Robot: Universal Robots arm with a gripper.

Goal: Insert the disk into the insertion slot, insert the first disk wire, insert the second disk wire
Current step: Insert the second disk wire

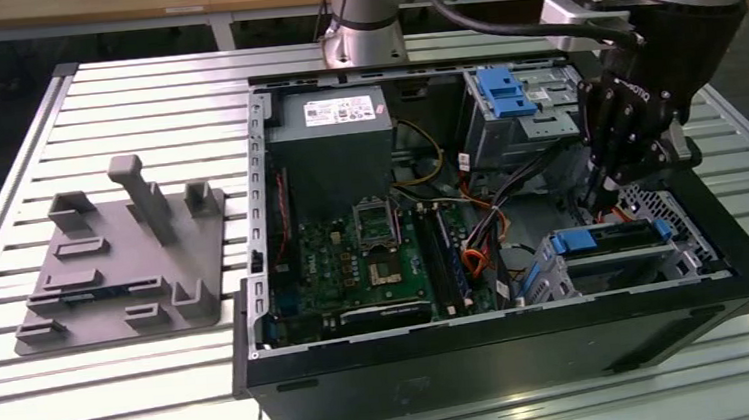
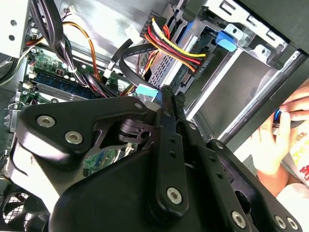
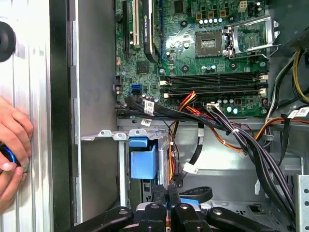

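The disk [image 1: 612, 239], silver in its blue frame [image 3: 143, 162], lies inside the insertion slot [image 1: 676, 211], the perforated silver cage at the case's near corner on the exterior view's right. A bundle of red, yellow and black wires [image 2: 176, 48] ends in a black plug at the disk's edge. My gripper [image 1: 604, 197] reaches down into the case just behind the cage. In both wrist views its black fingers [image 2: 166, 104] stand pressed together, shut on a black flat wire with a light-blue connector [image 2: 146, 90] close to the disk's end.
A taller grey bay with a blue latch [image 1: 506, 94] stands to the left of the gripper on the exterior view. The motherboard [image 1: 378, 250] and loose cables [image 3: 231, 135] lie in the case. A grey fixture plate [image 1: 125, 260] sits on the slatted table. A person's hand [image 3: 12, 145] rests outside the case wall.
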